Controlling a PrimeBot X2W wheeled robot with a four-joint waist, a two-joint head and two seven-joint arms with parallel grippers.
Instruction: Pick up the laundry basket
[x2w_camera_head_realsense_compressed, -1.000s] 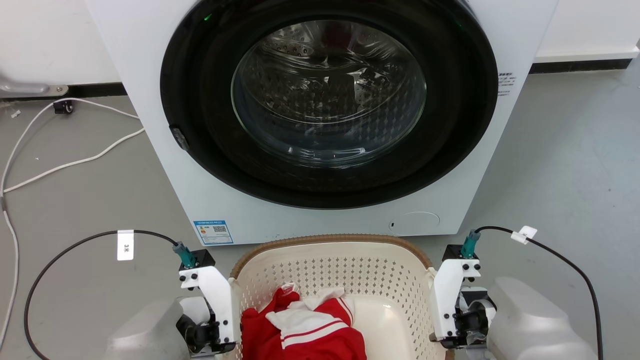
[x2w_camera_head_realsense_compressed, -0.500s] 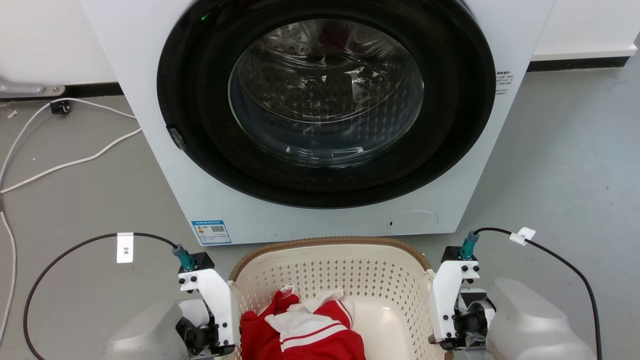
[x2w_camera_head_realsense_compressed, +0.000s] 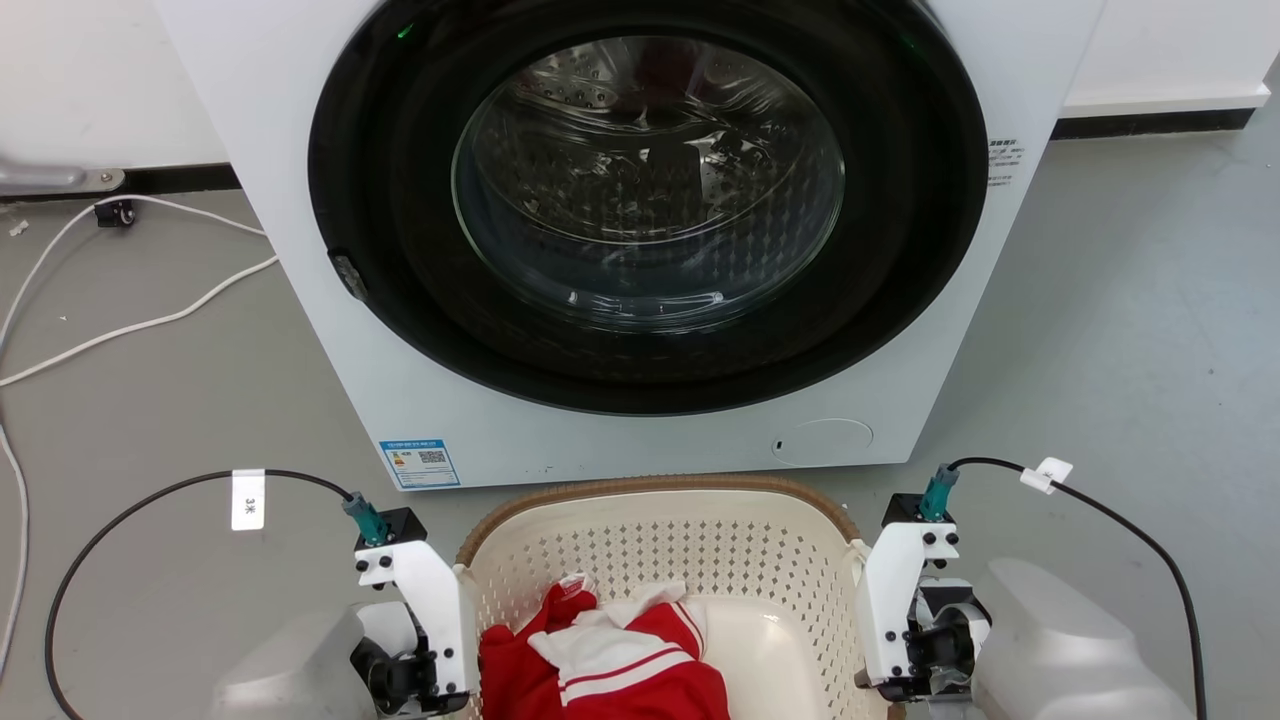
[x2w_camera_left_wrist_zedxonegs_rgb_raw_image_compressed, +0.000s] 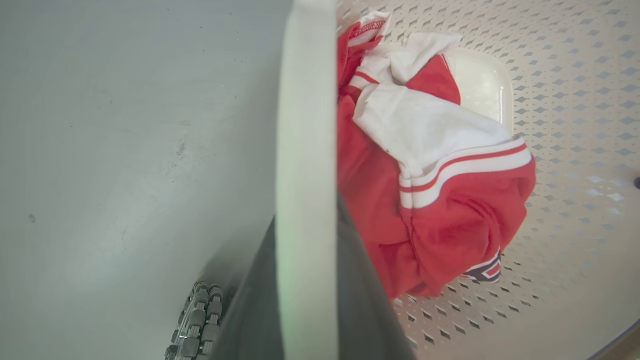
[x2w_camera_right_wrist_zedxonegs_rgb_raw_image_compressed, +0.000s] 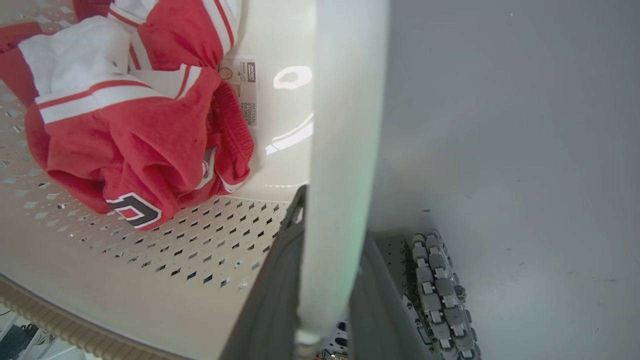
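The cream perforated laundry basket (x2w_camera_head_realsense_compressed: 700, 560) with its brown woven rim (x2w_camera_head_realsense_compressed: 660, 487) sits at the bottom centre of the head view, just in front of the washing machine. A red-and-white garment (x2w_camera_head_realsense_compressed: 610, 660) lies inside it. In the left wrist view my left gripper (x2w_camera_left_wrist_zedxonegs_rgb_raw_image_compressed: 306, 220) is shut on the basket's white side handle (x2w_camera_left_wrist_zedxonegs_rgb_raw_image_compressed: 305, 125), with a dark finger on each side of it. My right gripper (x2w_camera_right_wrist_zedxonegs_rgb_raw_image_compressed: 337, 220) is shut the same way on the opposite handle (x2w_camera_right_wrist_zedxonegs_rgb_raw_image_compressed: 350, 100). In the head view the two white wrist brackets (x2w_camera_head_realsense_compressed: 430, 600) (x2w_camera_head_realsense_compressed: 895, 590) flank the basket's sides.
A white front-loading washing machine (x2w_camera_head_realsense_compressed: 340, 330) with its round glass door (x2w_camera_head_realsense_compressed: 650, 180) shut stands close behind the basket. White cables (x2w_camera_head_realsense_compressed: 130, 325) lie on the grey floor at the left. A grey ribbed wheel (x2w_camera_right_wrist_zedxonegs_rgb_raw_image_compressed: 440, 290) shows below the right handle.
The head view has shifted a little. The basket and both wrists sit slightly lower in the picture, with a wider strip of floor before the washer. Both grips look unchanged.
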